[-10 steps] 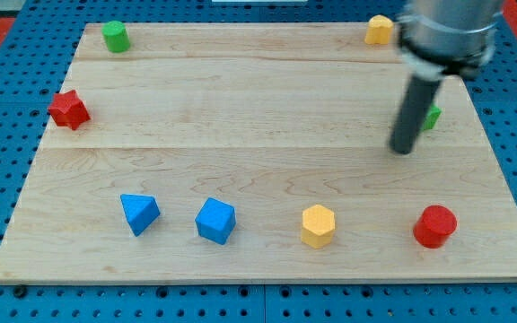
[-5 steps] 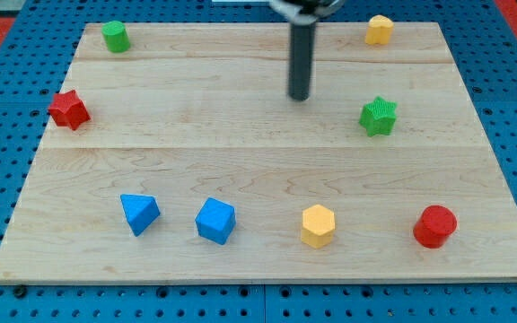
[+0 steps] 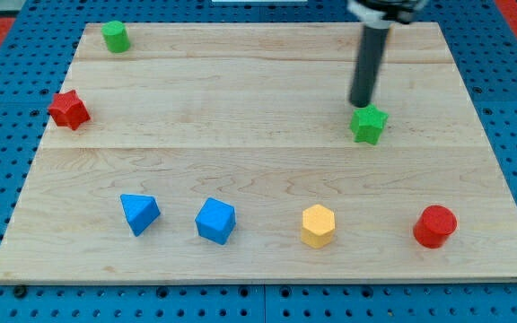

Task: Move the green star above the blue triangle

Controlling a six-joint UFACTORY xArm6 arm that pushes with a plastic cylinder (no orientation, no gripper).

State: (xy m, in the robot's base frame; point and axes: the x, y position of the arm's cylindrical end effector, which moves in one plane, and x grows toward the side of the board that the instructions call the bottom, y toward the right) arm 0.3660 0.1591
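The job is barely started. The green star (image 3: 369,124) sits on the right half of the counter (image 3: 240,117), about mid-depth, and the blue triangle (image 3: 139,213) lies near the front edge on the left side, well apart from it. For the star to end up above the triangle it has to cross most of the counter leftward, landing on the bare wood on the far side of the triangle; only a little of that travel is done.

My tip (image 3: 361,104) stands just beyond the star on its far side, a shade to the left of the star's middle, touching it or very nearly so; which one I cannot tell. There are no fingers on this arm, only the plain rod, so nothing is held and the block can only be shoved.

From where the tip is, a push would drive the star nearward, not left. In my judgement the tip needs to get round to the star's right side before the long leftward slide.

The blue cube (image 3: 215,221) and yellow hexagon (image 3: 318,225) sit along the near edge, below the likely path, so the route across the middle looks open. The red star (image 3: 68,109) sits at the far left
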